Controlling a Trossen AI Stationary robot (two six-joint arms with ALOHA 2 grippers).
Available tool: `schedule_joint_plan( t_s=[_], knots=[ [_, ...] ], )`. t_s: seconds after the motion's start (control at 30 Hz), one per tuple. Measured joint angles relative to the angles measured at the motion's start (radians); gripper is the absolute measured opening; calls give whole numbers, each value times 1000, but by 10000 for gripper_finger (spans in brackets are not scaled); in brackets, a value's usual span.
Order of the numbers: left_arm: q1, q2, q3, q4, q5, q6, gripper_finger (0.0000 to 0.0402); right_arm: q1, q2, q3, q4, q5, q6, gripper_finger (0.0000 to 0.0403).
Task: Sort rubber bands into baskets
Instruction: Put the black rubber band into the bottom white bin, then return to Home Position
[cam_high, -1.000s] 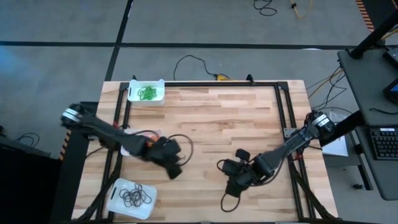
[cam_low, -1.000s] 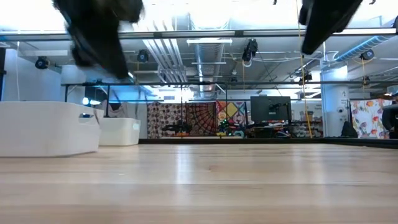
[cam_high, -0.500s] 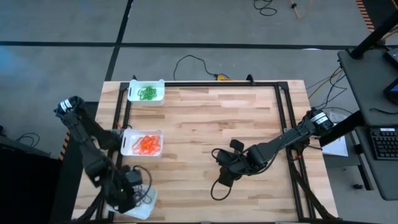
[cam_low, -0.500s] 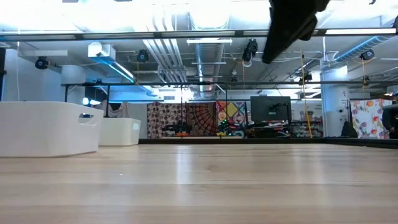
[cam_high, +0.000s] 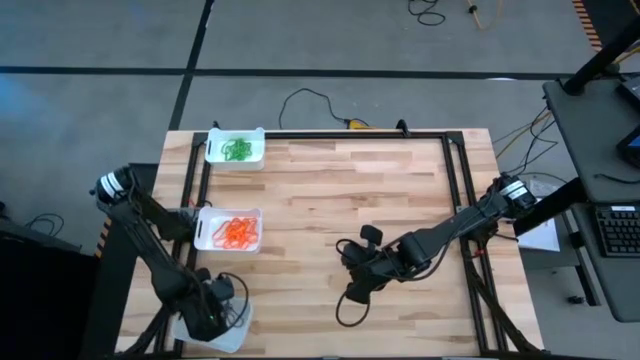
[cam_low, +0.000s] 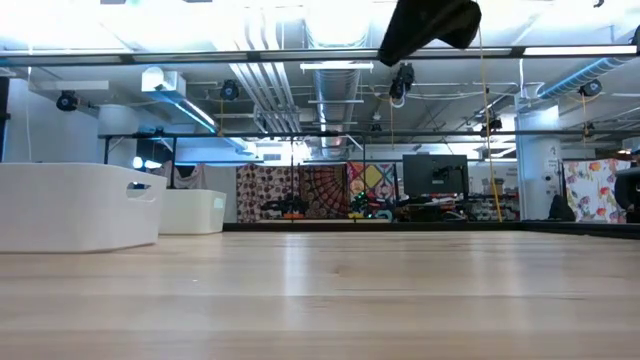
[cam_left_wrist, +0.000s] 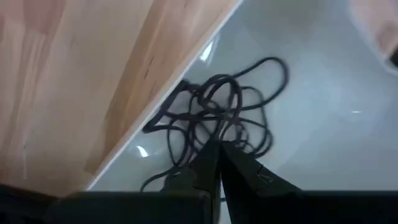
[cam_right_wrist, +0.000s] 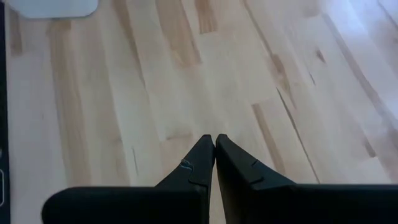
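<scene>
A: High view — status?
B: Left gripper (cam_high: 212, 312) over lower-left basket (cam_high: 238, 333); right gripper (cam_high: 358, 280) at centre, clenched, empty.
A: Left wrist view?
B: Fingers clenched directly above black rubber bands (cam_left_wrist: 214, 118) — left arm nearer.

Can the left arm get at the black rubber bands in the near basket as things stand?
Probably yes. The left gripper hangs right over the black rubber bands in the near basket, nothing between them, but its fingers are shut and must open first.
</scene>
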Motion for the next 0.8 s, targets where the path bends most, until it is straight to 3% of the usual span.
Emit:
schedule_joint_plan(
  t_s=[0.13,0.3,0.47,0.63,0.8],
  knots=[
    [2,25,-5,8,8,-3,23,0,0,16,-26,-39,4,13],
    [43,-48,-22,7,85,61,80,-2,0,46,-4,-71,-56,13],
    [152,-135,-57,-4,196,303,143,-50,0,45,63,-134,-306,13],
    [303,-267,-46,-1,119,587,183,-103,-26,43,129,-165,-480,13],
    [503,-406,-45,-7,80,864,189,-169,-79,41,186,-220,-572,13]
  ],
)
